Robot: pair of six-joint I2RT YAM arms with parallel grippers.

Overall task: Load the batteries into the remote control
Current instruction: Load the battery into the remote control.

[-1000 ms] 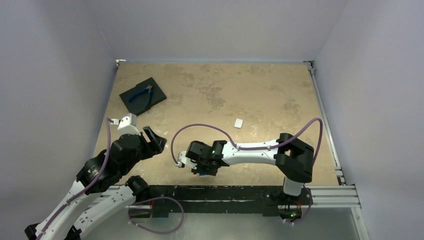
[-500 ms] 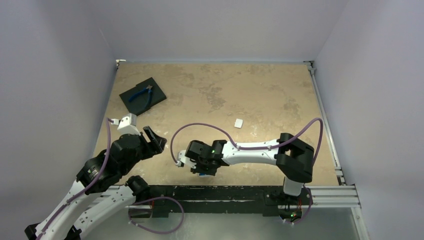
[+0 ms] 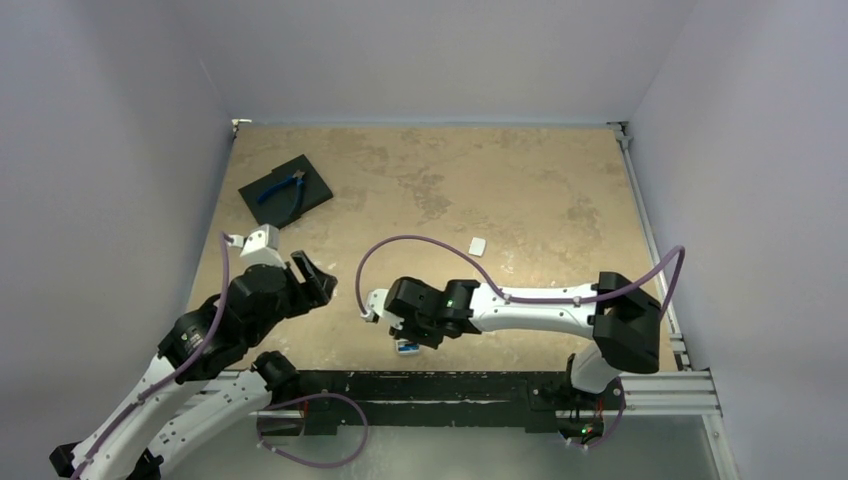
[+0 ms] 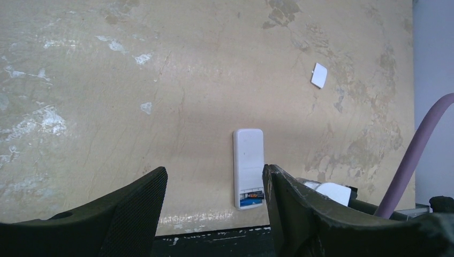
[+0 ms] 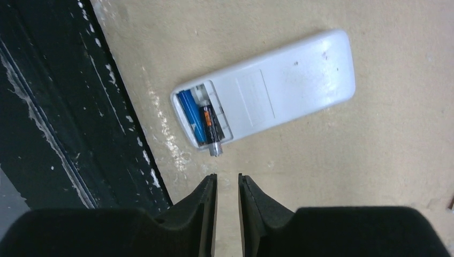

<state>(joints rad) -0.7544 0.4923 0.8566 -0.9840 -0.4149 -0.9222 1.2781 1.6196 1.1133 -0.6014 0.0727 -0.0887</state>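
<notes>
The white remote control (image 5: 289, 85) lies back up near the table's front edge, its battery bay uncovered at the near end. Of the batteries, the blue one (image 5: 191, 115) lies in the bay. The black one (image 5: 210, 126) sits beside it with its metal tip sticking out past the rim. My right gripper (image 5: 227, 179) hovers just short of that tip, jaws a narrow gap apart and nothing between them. From above, the right gripper (image 3: 408, 335) covers most of the remote (image 3: 405, 348). My left gripper (image 4: 214, 182) stands wide open and empty, to the left of the remote (image 4: 248, 155).
A small white cover piece (image 3: 477, 245) lies farther back, mid-table. Blue-handled pliers (image 3: 283, 188) rest on a black square pad (image 3: 312, 180) at the back left. The black front rail (image 3: 450, 385) runs right beside the remote's near end.
My right elbow has shifted to the right and the gripper has risen slightly above the remote, more of whose near end now shows below it. The left gripper has barely moved.
</notes>
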